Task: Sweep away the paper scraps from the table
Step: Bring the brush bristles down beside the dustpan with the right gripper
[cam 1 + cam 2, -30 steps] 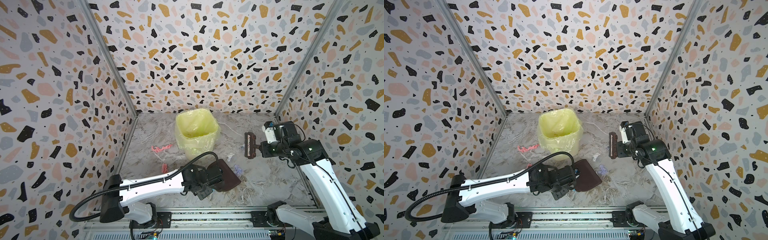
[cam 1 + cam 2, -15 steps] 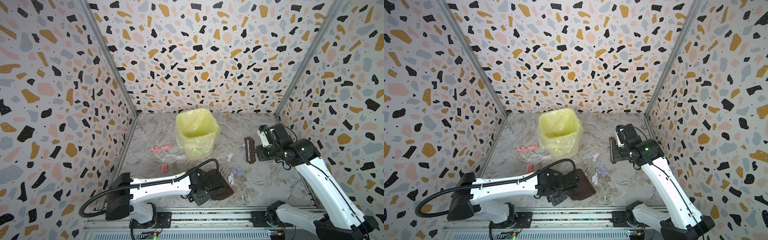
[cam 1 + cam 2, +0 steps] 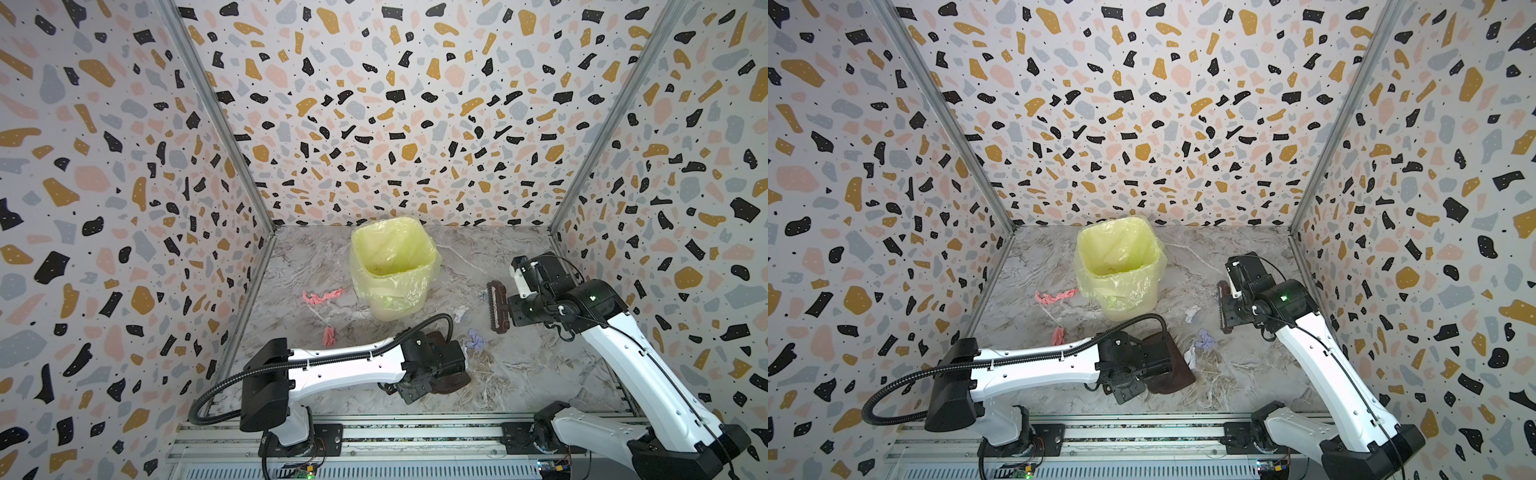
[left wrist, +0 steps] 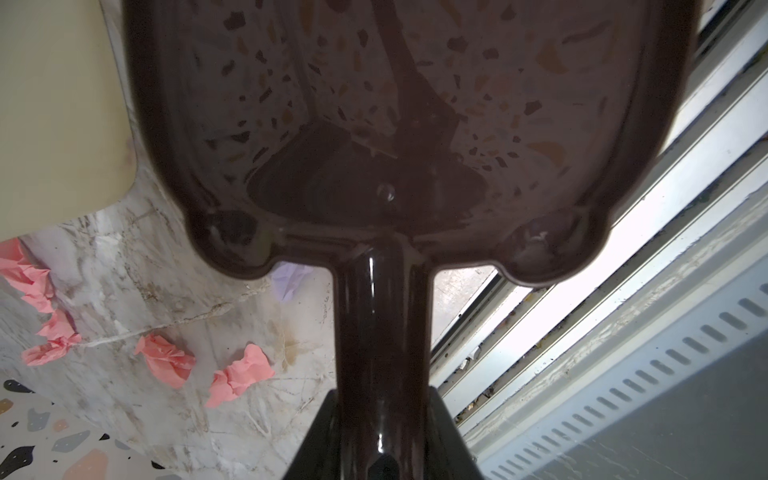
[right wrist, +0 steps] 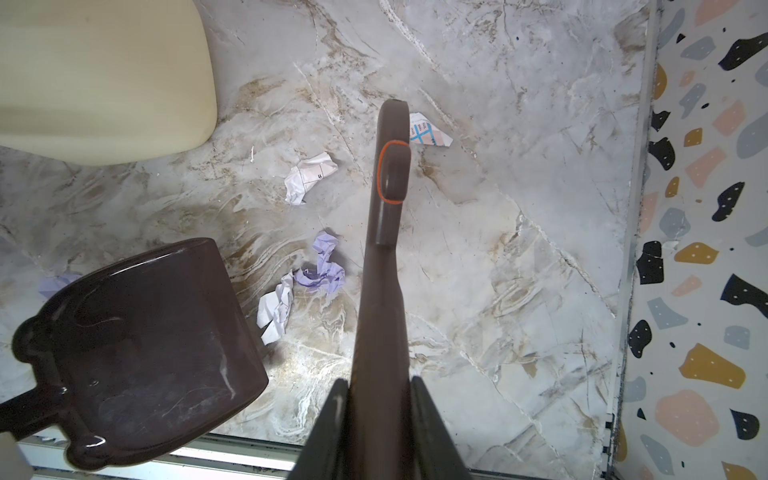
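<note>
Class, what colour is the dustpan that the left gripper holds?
The dustpan is glossy dark brown, clearest in the right wrist view.

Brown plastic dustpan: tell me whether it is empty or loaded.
Empty. The brown plastic dustpan shows only bare glossy plastic inside.

The marbled tabletop (image 3: pixel 519 374) bears a yellow-lined bin (image 3: pixel 395 299). Around the bin, in both top views, lie paper scraps (image 3: pixel 329 336): pink ones (image 3: pixel 322 296) to its left, a white one (image 3: pixel 460 312) and a lilac one (image 3: pixel 476 338) at its front right.
</note>
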You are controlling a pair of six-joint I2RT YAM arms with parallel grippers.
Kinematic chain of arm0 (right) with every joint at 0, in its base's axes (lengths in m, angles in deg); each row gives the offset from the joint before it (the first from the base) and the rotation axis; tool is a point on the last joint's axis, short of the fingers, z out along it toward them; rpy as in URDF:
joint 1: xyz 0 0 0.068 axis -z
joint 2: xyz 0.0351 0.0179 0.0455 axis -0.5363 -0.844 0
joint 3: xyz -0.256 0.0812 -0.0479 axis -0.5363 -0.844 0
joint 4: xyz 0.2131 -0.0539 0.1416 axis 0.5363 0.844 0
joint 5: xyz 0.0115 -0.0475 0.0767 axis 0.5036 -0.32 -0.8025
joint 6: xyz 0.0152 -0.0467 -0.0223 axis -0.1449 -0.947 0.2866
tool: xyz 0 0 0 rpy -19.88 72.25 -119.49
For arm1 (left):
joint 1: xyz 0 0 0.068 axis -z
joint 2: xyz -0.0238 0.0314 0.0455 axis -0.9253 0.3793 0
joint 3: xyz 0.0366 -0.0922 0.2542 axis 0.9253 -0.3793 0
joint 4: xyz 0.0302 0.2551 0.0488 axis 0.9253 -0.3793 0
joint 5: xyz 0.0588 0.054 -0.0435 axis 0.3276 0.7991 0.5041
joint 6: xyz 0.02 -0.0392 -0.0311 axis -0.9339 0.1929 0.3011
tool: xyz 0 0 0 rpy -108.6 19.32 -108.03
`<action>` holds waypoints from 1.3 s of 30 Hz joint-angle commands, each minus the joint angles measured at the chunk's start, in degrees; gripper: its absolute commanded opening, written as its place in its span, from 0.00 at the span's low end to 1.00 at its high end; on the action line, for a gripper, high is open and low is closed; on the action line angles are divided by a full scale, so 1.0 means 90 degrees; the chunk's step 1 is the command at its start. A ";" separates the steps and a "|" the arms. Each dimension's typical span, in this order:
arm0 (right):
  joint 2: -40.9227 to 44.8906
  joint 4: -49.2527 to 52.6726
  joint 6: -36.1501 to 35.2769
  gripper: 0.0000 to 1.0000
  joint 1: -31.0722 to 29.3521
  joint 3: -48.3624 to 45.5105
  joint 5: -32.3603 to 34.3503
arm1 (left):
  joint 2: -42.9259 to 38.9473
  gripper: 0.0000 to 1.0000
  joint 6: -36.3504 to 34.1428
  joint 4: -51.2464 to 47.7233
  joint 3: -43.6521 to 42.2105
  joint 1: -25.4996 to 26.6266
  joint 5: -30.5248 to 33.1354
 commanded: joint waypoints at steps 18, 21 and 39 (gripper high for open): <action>0.0099 -0.0382 0.0030 0.00 -0.0030 -0.0339 -0.0087 | 0.0516 0.00 -0.0335 -0.0201 0.0480 0.0015 0.0128; 0.0087 -0.0411 0.0030 0.00 -0.0038 -0.0395 -0.0099 | 0.0555 0.00 -0.0347 -0.0156 0.0508 -0.0010 0.0137; -0.0136 0.0214 0.0648 0.00 -0.1118 -0.0370 0.0191 | 0.0734 0.00 -0.0454 0.0105 0.0324 -0.0123 -0.0006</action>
